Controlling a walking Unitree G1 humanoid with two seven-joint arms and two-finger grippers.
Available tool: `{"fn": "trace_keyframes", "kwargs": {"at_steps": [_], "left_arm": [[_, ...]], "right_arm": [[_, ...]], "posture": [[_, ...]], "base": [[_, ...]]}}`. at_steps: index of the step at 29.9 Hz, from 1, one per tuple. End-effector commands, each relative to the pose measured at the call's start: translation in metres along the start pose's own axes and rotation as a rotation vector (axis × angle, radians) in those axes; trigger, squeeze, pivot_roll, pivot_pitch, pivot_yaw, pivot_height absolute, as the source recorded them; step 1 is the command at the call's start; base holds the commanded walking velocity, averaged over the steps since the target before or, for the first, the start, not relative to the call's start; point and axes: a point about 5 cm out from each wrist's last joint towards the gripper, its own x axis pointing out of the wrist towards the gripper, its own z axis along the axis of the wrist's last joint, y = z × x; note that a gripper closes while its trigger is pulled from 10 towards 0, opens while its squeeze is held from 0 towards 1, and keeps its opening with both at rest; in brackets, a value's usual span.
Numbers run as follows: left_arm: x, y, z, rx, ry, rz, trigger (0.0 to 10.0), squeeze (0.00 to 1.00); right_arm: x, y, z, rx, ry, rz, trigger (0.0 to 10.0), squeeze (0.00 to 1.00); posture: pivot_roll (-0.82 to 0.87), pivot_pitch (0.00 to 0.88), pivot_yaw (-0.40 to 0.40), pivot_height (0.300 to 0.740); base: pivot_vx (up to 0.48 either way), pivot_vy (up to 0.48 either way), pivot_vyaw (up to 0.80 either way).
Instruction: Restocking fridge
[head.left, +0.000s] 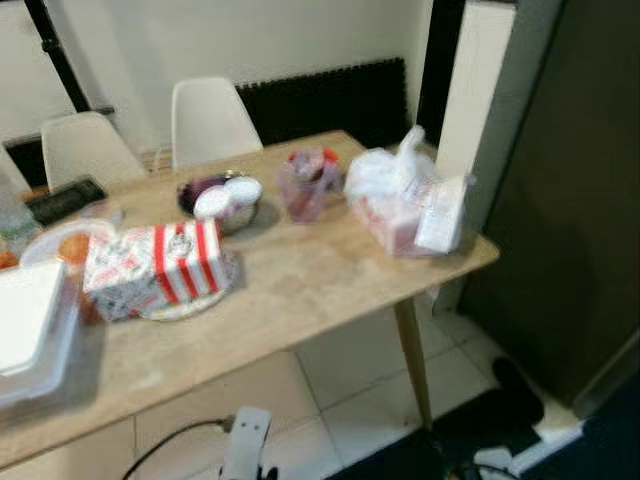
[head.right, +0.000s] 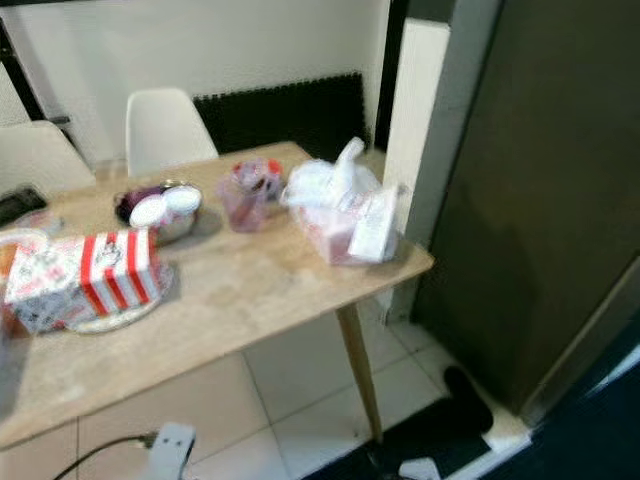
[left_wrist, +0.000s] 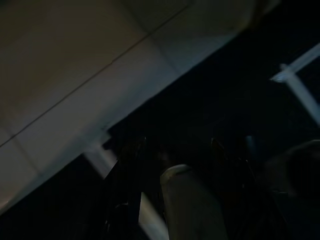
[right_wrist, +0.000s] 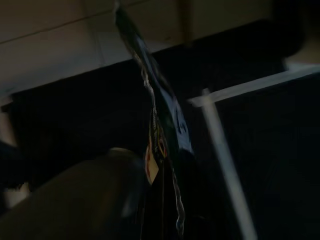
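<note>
A white plastic bag of groceries (head.left: 405, 200) is seen at the right end of the wooden table (head.left: 300, 290), near its corner. A thin printed packet (right_wrist: 160, 125) is clamped in the right gripper (right_wrist: 162, 200). The left gripper (left_wrist: 175, 190) is open.

One wooden surface (head.left: 300, 300) carries one red-and-white striped box (head.left: 155, 265) on one plate (head.left: 185, 305), one metal bowl (head.left: 222, 205), one pinkish plastic cup (head.left: 305, 187), one white plastic bag (head.left: 405, 200), one white foam container (head.left: 30, 330) and one dark tray (head.left: 65, 198). Two white chairs (head.left: 210, 120) stand behind it.
</note>
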Motion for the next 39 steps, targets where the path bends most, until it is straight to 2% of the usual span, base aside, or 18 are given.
{"fn": "trace_keyframes", "kwargs": {"at_steps": [1,24,39], "left_arm": [[-0.001,0.002,-0.002,-0.004,0.006,0.005,10.0,0.0],[0.002,0.005,0.009,0.009,-0.008,-0.002,10.0,0.0],[0.002,0.003,0.009,0.015,-0.009,-0.018,10.0,0.0]], "right_arm": [[0.001,0.008,0.002,-0.002,-0.012,0.011,10.0,0.0],[0.001,0.003,0.008,0.005,-0.047,0.002,10.0,0.0],[-0.001,-0.006,0.001,-0.008,-0.034,-0.007,10.0,0.0]], "posture": [[-0.07,0.047,0.022,0.74],[-0.08,0.046,0.043,0.74],[-0.09,0.037,0.047,0.74]], "base": [[0.0,-0.48,0.0],[0.0,-0.48,0.0],[0.0,-0.48,0.0]]}}
